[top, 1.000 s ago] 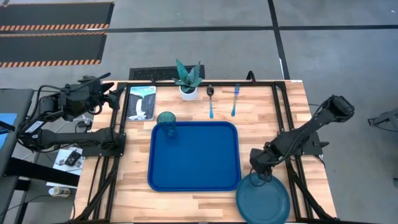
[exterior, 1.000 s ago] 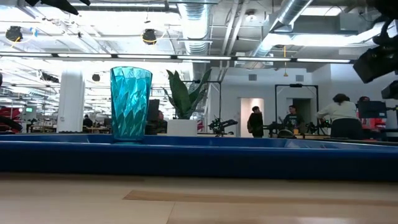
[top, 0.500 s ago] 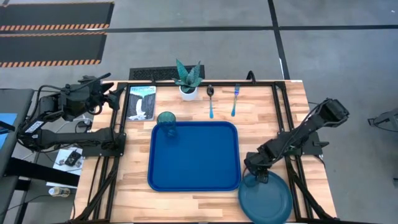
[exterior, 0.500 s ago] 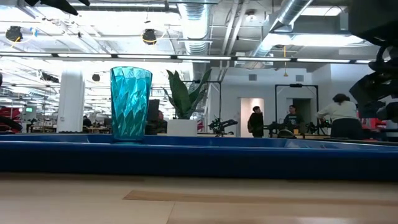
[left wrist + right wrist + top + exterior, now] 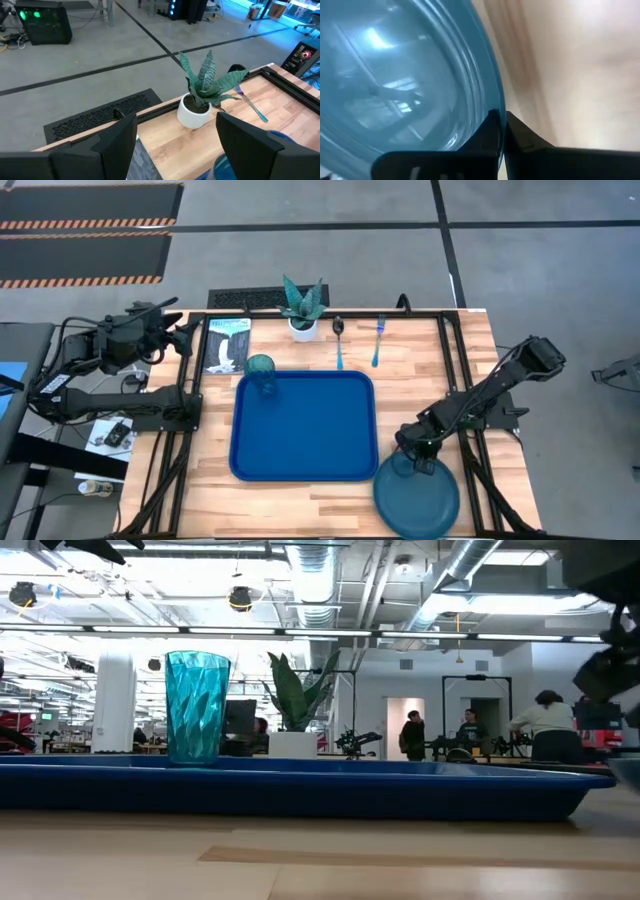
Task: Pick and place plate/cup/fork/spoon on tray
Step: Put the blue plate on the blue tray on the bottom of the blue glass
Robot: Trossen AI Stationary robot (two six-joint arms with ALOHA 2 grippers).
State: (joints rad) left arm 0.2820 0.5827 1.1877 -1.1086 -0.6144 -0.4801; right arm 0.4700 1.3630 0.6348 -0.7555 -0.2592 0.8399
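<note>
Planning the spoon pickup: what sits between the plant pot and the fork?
Only the spoon lies between the plant pot and the fork, in the high view.

Two dark, near-black arms are seen, each built of slim tubular links joined by bulkier rounded joint housings. The left arm is mounted on a long dark base bar beside the counter, with black cables looped around its wrist (a small white label is fixed near the base). The right arm is matte black throughout. The left tool is formed of two broad, flat, angular black fingers.
</note>
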